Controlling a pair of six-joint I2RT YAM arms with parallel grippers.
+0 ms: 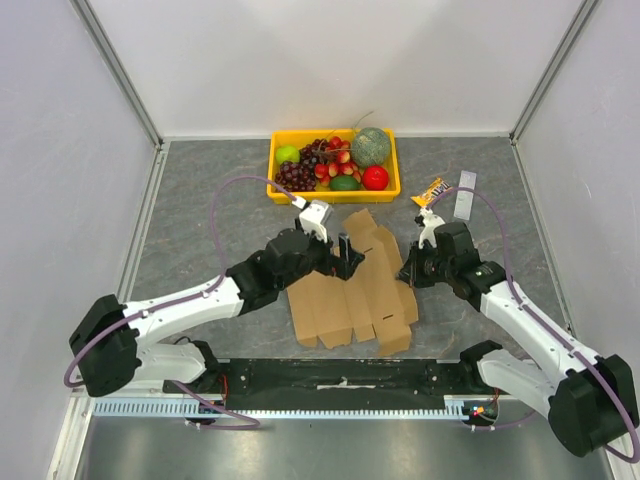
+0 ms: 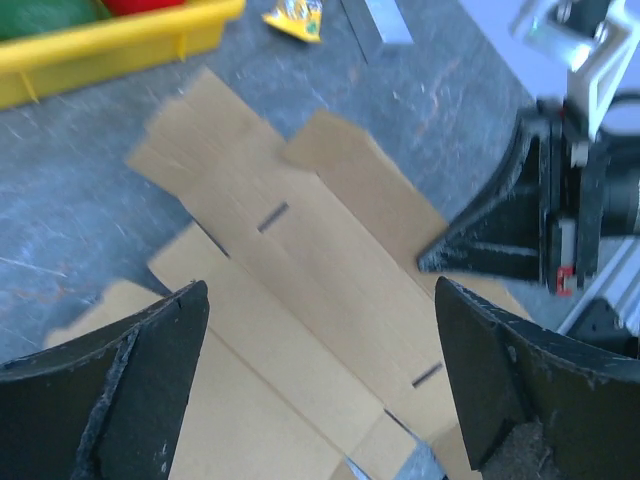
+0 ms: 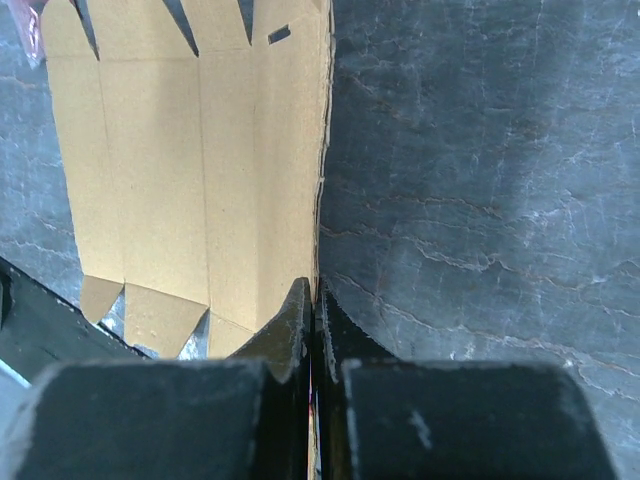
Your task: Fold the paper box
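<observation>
Paper box (image 1: 350,285) lay mostly flat at centre frame, below the yellow tray (image 1: 285,196). Right gripper (image 3: 313,300) was pinched shut on its right edge. Left gripper (image 2: 320,290) hung wide open and empty over the panels. Judged step: first fold. The next move called for raising a panel along its crease.

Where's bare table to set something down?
Widest bare table: far left, between the wall and the yellow tray. A narrower patch lies far right, past the grey strip. Crowded: the middle, where the open left claw hovers over the paper box and the right claw pinches its edge; the snack packet sits between tray and strip.
</observation>
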